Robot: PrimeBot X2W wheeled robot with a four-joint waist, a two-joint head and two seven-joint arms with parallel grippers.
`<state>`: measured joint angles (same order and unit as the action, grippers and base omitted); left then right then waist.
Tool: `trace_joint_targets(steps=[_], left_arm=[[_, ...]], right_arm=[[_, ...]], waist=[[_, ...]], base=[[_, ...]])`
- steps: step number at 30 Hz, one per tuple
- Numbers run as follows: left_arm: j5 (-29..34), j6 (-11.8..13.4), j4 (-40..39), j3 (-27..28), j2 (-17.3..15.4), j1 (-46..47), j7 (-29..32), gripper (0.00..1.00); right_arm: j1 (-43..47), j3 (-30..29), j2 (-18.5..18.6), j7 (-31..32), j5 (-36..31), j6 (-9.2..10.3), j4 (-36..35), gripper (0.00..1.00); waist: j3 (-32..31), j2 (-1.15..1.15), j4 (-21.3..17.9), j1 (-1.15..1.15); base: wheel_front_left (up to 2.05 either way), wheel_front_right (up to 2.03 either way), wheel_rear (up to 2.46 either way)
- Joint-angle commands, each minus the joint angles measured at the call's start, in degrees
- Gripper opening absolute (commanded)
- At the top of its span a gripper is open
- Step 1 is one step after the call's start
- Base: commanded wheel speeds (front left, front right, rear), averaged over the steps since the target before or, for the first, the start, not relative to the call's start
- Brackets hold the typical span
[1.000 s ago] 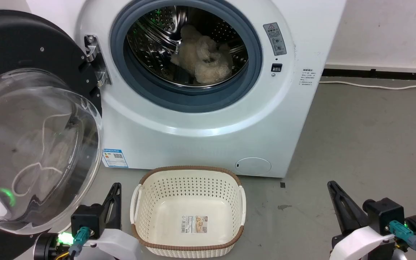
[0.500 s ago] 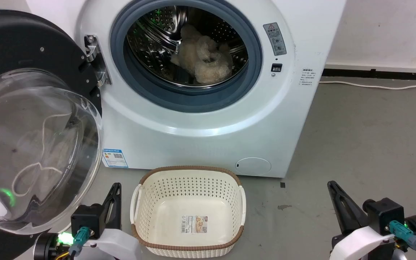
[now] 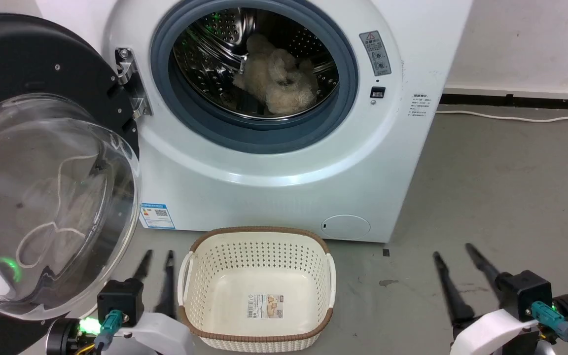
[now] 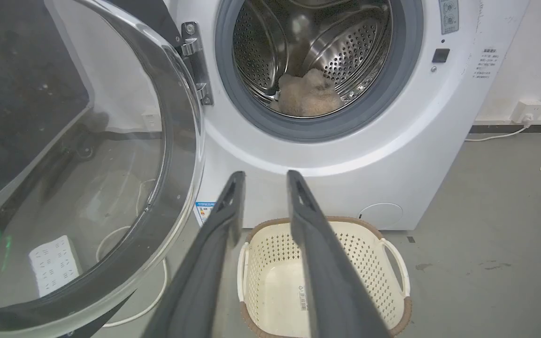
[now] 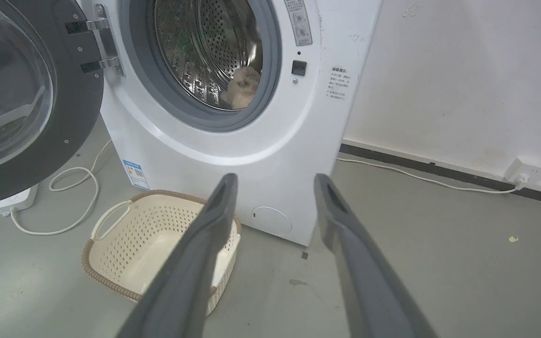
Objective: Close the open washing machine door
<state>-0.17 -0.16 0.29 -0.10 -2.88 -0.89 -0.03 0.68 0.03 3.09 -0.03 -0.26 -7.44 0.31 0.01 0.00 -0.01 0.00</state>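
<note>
Left pincer (image 3: 159, 253), right pincer (image 3: 451, 250) newly parted — blurred, seemingly | washing machine door (image 3: 42, 197) open

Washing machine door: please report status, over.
Left gripper, right gripper open, empty. Washing machine door wide open, untouched. Laundry basket on floor before washing machine, possibly under door's swing.

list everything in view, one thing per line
washing machine: 1, white, centre
washing machine door: 1, black rim, clear glass, swung open at left
fluffy item: 1, beige, inside the steel drum
laundry basket: 1, cream, brown rim, on the floor before the machine
power strip: 1, white, on the floor below the door
wall socket: 1, white, low on the wall, right
left gripper: 1, dark fingers, open, left of the basket
right gripper: 1, dark fingers, open, over the floor, right
</note>
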Motion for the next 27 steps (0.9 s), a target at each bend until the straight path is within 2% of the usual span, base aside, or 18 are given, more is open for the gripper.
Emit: trace_joint_targets(steps=[1, 14, 27], left_arm=[[-0.04, -0.07, 0.09, -0.03, 0.00, 0.07, -0.30, 1.00], [-0.21, -0.48, 0.32, -0.35, -0.02, 0.20, -1.85, 1.00], [-0.29, -1.02, 0.64, -0.83, -0.31, -0.05, -3.41, 1.00]], right_arm=[[0.11, -0.08, 0.00, -0.29, 0.34, 0.00, 0.02, 1.00], [0.67, -0.42, -0.03, -1.85, 0.94, -0.01, 0.40, 1.00], [1.26, 0.58, -0.05, -3.41, 1.48, -0.01, 0.94, 1.00]], waist=[[0.01, 0.00, 0.00, 0.00], [-0.14, 0.00, 1.13, 0.00], [-0.92, 0.00, 5.78, 0.00]], base=[[0.00, 0.00, 0.00], [0.00, 0.00, 0.00], [0.00, 0.00, 0.00]])
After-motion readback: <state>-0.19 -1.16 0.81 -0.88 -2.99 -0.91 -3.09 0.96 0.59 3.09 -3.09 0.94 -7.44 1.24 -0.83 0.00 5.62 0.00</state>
